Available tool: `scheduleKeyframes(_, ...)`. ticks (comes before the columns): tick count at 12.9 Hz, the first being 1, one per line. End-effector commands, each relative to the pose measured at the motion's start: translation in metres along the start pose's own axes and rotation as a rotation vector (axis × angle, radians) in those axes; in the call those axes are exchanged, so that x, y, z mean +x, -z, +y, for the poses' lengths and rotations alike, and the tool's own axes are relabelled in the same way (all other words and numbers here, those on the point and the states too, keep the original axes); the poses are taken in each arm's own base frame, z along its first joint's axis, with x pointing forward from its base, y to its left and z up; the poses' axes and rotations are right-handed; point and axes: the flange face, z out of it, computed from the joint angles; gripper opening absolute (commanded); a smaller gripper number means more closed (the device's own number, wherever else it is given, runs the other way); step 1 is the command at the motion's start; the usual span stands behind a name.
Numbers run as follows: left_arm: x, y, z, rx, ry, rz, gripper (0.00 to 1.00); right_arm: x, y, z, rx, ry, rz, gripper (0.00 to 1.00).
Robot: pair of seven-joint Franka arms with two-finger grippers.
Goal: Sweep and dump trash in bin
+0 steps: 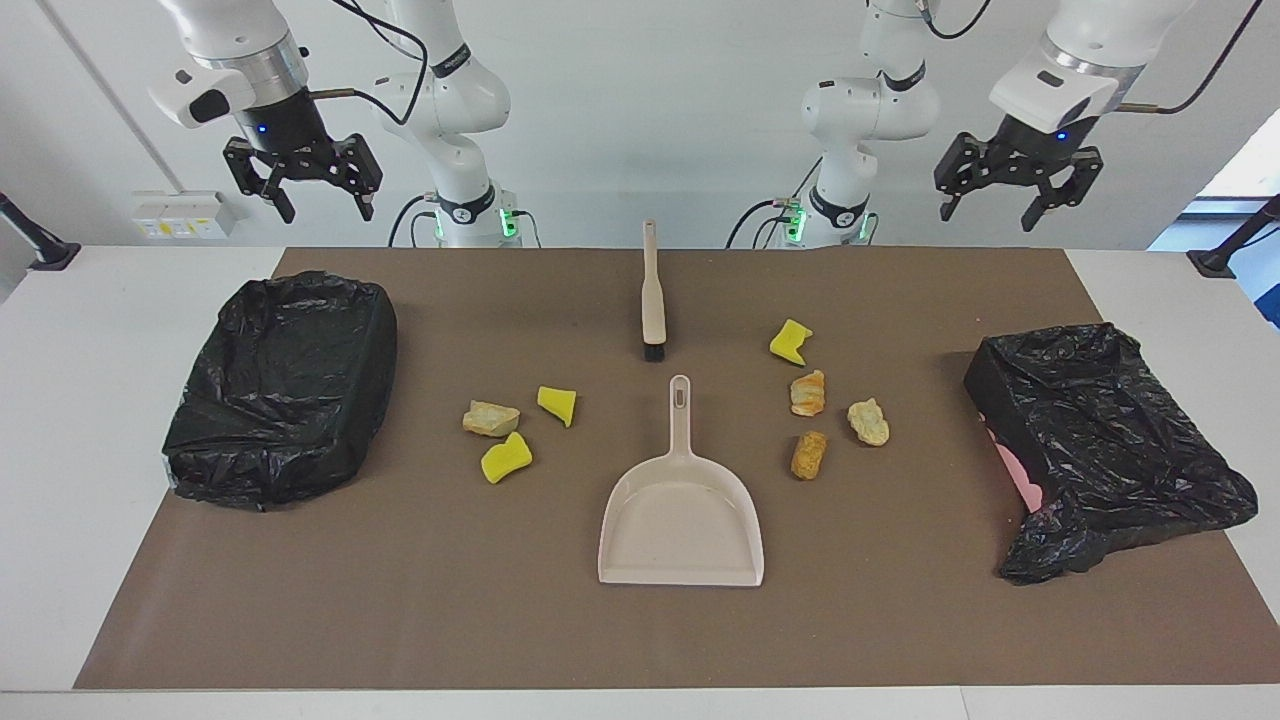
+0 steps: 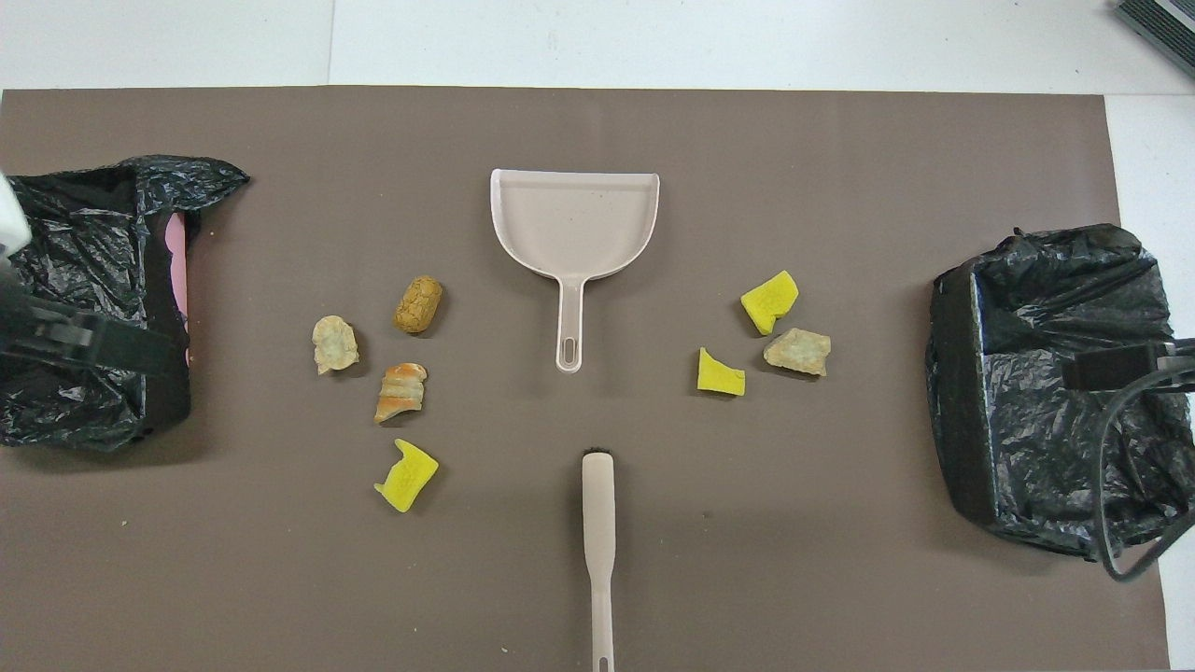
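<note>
On the brown mat (image 1: 900, 620) that covers the surface, a beige dustpan (image 1: 681, 520) lies flat mid-table, its handle pointing toward the robots. A brush (image 1: 652, 295) lies in line with it, nearer to the robots, bristles facing the dustpan's handle and just apart from it.

The trash sits in two clusters beside the dustpan. Toward the left arm's end are four pieces: a yellow sponge (image 1: 791, 341) nearest the robots, an orange lump (image 1: 808, 392), a pale lump (image 1: 868, 421) and a brown lump (image 1: 809, 454). Toward the right arm's end are three: a yellow wedge (image 1: 557, 403), a tan chunk (image 1: 490, 418) and a yellow piece (image 1: 506, 457), close together but not touching.

A bin lined with a black bag stands at each end of the mat: the left bin (image 1: 1100, 440), tipped, with pink showing at its edge, and the right bin (image 1: 285, 385).

The left gripper (image 1: 1018, 190) hangs high in the air over the left bin, at the left arm's end, jaws wide open and holding nothing. The right gripper (image 1: 303, 185) hangs high over the right arm's end, near the right bin, jaws likewise spread and empty.
</note>
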Motion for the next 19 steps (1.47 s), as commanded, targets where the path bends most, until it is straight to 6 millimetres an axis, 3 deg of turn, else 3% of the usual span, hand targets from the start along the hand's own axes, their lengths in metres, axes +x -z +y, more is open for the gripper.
scheduleKeyframes(1,-0.024,-0.029,0.059,0.015,-0.014,0.016,1.00,0.002,0.000,0.003,0.012,0.018,0.021,1.00)
scheduleKeyframes(8,-0.044,-0.124,0.215,0.006,0.050,0.019,1.00,0.013,-0.015,-0.003,0.010,0.015,0.030,1.00)
scheduleKeyframes(10,-0.058,-0.146,0.252,-0.009,0.041,0.010,1.00,0.033,-0.035,-0.005,0.010,-0.015,0.035,1.00)
scheduleKeyframes(15,-0.114,-0.234,0.334,0.024,0.017,-0.029,1.00,0.076,-0.078,-0.043,0.020,-0.006,0.065,1.00)
scheduleKeyframes(17,-0.139,-0.272,0.354,0.017,0.036,-0.013,1.00,0.101,-0.105,-0.063,0.020,-0.038,0.079,1.00)
scheduleKeyframes(19,-0.155,-0.298,0.374,0.004,0.065,0.003,1.00,0.123,-0.131,-0.089,0.019,-0.064,0.062,1.00)
